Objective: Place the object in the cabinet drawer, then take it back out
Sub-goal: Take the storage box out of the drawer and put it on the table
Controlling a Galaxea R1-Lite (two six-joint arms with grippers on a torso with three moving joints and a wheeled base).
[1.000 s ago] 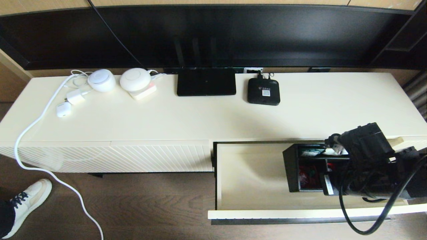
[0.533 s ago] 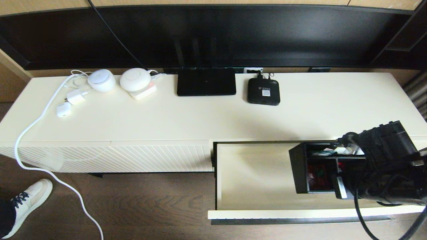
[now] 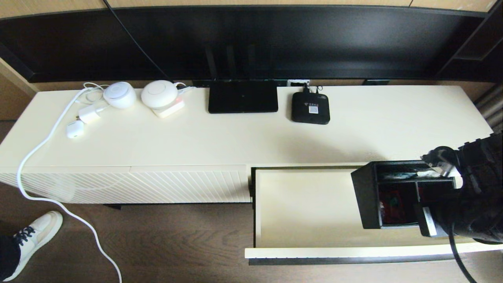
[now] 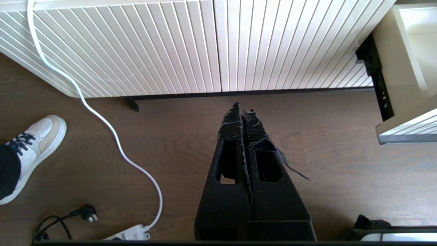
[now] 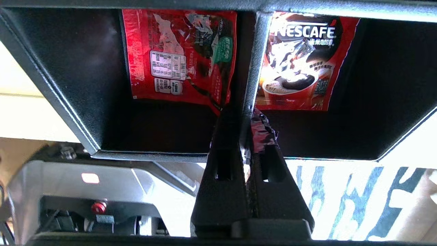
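One organizer box (image 3: pixel 387 194), seemingly end-effector-clamped (image 5: pixel 246 114).

A router (image 3: pixel 243 96) lies flat at the cabinet top's (image 3: pixel 220 137) back edge, a set-top box (image 3: pixel 310 108) just beside it. Near the back left corner sit two white round devices (image 3: pixel 120 94), a charger (image 3: pixel 89 114) and an earbud case (image 3: pixel 74 129). A white cable (image 3: pixel 43 145) drops over the front edge to the floor (image 3: pixel 169 239), near a white shoe (image 3: pixel 33 237).

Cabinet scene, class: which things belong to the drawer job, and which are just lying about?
Job: organizer box, held by right gripper on its divider; open cabinet drawer.
Lying about: router, set-top box, white chargers, round white devices, white cable, left gripper.
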